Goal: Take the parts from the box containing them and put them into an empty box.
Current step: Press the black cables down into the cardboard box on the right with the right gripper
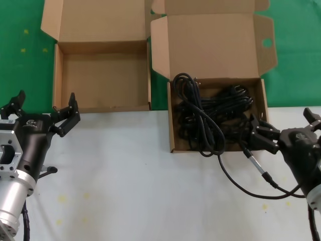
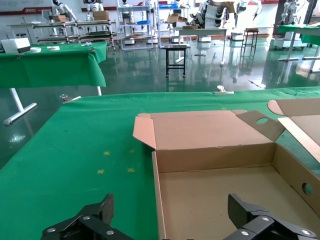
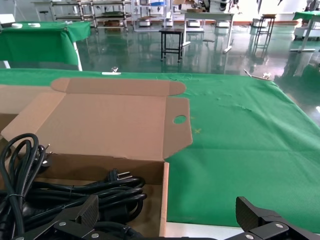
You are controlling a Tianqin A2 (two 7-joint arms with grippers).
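Black rubbery cords (image 1: 213,116), looped and tangled, long axis running roughly nine to three o'clock across the holed-flap carton (image 1: 172,125), one loop spilling over its six o'clock wall onto the white tabletop (image 1: 140,186). Brown corrugated cardboard, lid folded back with a round hole in the three o'clock flap. Right gripper (image 1: 288,131) spread open astride the carton's four o'clock corner, one finger just inside above the cords. Plain shallow carton (image 1: 56,75) at nine o'clock, bare inside. Left gripper (image 1: 45,109) open at its seven o'clock corner.
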